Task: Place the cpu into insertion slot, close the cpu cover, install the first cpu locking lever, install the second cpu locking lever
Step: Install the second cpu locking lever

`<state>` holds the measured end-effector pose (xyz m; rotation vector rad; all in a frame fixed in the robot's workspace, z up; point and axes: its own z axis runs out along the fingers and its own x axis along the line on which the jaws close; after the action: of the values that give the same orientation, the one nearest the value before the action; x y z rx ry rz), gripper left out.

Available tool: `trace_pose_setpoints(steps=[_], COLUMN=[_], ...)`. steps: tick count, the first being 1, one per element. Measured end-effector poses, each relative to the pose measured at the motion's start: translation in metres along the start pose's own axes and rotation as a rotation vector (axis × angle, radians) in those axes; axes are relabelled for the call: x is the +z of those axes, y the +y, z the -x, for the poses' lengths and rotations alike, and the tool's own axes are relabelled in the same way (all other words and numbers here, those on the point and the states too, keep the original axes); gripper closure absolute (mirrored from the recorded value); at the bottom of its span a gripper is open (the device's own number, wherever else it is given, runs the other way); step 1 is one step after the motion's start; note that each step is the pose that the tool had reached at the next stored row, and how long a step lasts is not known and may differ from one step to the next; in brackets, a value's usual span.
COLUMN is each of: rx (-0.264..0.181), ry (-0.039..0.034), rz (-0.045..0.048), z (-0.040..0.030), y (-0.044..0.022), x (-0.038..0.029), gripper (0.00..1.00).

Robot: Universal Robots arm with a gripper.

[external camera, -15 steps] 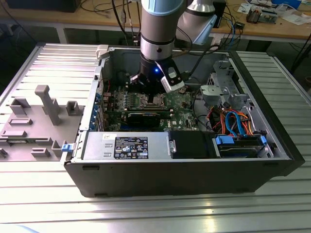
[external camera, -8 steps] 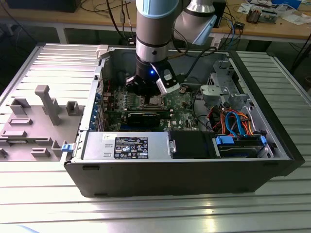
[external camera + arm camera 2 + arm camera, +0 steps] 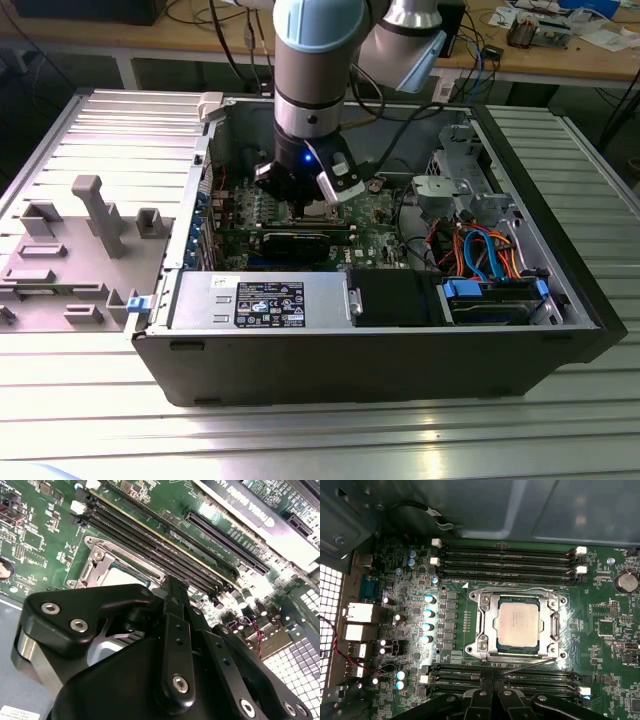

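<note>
The cpu [image 3: 518, 624], a silver-grey square, lies flat in the insertion slot [image 3: 520, 652] on the green board. The cpu cover [image 3: 487, 611], a silver frame, lies down around it. A thin locking lever [image 3: 530, 666] runs slantwise along the socket edge nearest my fingertips. My gripper [image 3: 487, 684] hangs just off that edge with its black fingers pressed together, and I see nothing between them. The second wrist view has the gripper [image 3: 174, 587] right at the cover [image 3: 107, 555]. In the exterior view the gripper [image 3: 312, 198] is down inside the open computer case [image 3: 380, 350].
Long black memory slots [image 3: 505, 560] flank the socket on two sides. A black card [image 3: 300, 243], a labelled power supply [image 3: 260, 300], a drive cage [image 3: 495, 300] and orange and blue cables [image 3: 480, 250] crowd the case. A grey fixture tray [image 3: 70, 250] lies at the exterior view's left.
</note>
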<state>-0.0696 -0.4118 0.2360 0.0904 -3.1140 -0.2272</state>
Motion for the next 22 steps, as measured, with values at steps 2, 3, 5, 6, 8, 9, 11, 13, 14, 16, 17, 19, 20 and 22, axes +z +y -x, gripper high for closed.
trace_pose_setpoints(steps=[2, 3, 5, 6, 8, 9, 11, 13, 14, 16, 17, 19, 20, 22], rx=[0.0, 0.0, 0.0, 0.0, 0.0, 0.0, 0.0, 0.001, 0.001, 0.001, 0.001, 0.002, 0.002, 0.002], ry=[-0.0005, -0.0003, -0.0003, -0.0003, -0.0003, -0.0005, -0.001, -0.0014, -0.0016, -0.0017, -0.0018, -0.0015, -0.0014, -0.001], rz=[0.0061, 0.0071, 0.0073, 0.0074, 0.0093, 0.0129, 0.0229, 0.0311, 0.0351, 0.0367, 0.0384, 0.0404, 0.0413, 0.0432], z=[-0.0003, -0.0003, -0.0002, -0.0003, -0.0003, -0.0004, -0.001, -0.0016, -0.0019, -0.0026, -0.0031, -0.0038, -0.0046, -0.0056], y=[-0.0009, -0.001, -0.001, -0.0011, -0.0016, -0.0016, -0.0019, -0.0024, -0.0033, -0.0052, -0.0058, -0.0062, -0.0064, -0.0068], x=[0.0019, 0.0022, 0.0023, 0.0024, 0.0031, 0.0031, 0.0032, 0.0035, 0.0038, 0.0039, 0.0041, 0.0051, 0.0062, 0.0075], gripper=[0.89, 0.89, 0.89, 0.89, 0.89, 0.89, 0.89, 0.89, 0.89, 0.89, 0.89, 0.89, 0.89, 0.89])
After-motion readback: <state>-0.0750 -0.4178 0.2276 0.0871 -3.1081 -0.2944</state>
